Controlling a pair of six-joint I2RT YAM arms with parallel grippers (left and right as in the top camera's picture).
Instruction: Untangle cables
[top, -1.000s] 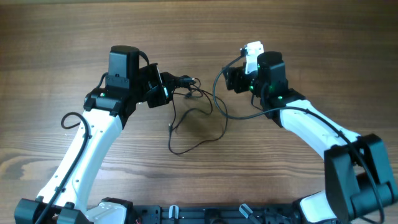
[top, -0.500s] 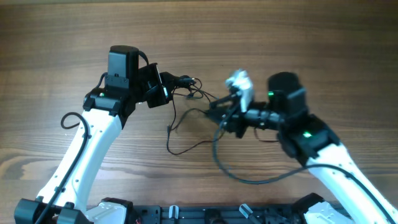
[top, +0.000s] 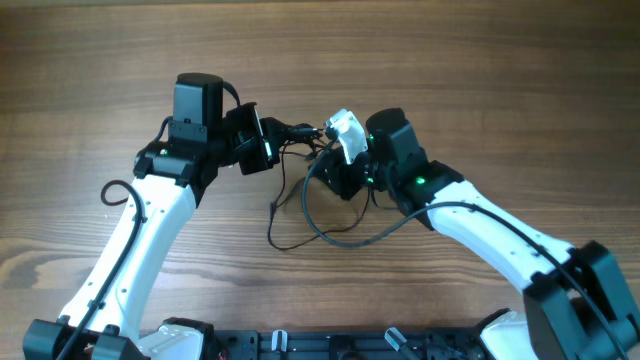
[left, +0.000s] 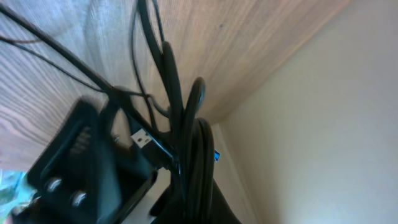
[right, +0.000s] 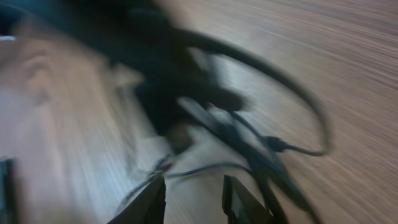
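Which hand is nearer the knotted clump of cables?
Left. The left hand is shut on the clump; the right hand hovers just beside it, on the side nearer the robot.

The far half of the wooden table (top: 480, 60) and both outer edges lay bare and passable. At the centre, the left gripper (top: 283, 133) and right gripper (top: 330, 170) crowded close together, with cables (top: 271, 232) looping between and below them.

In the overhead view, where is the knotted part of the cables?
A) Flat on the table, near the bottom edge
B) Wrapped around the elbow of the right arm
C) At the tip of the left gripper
C: the dark clump of the cables sits right at the tip of the left gripper, and only loose loops trail down onto the table.
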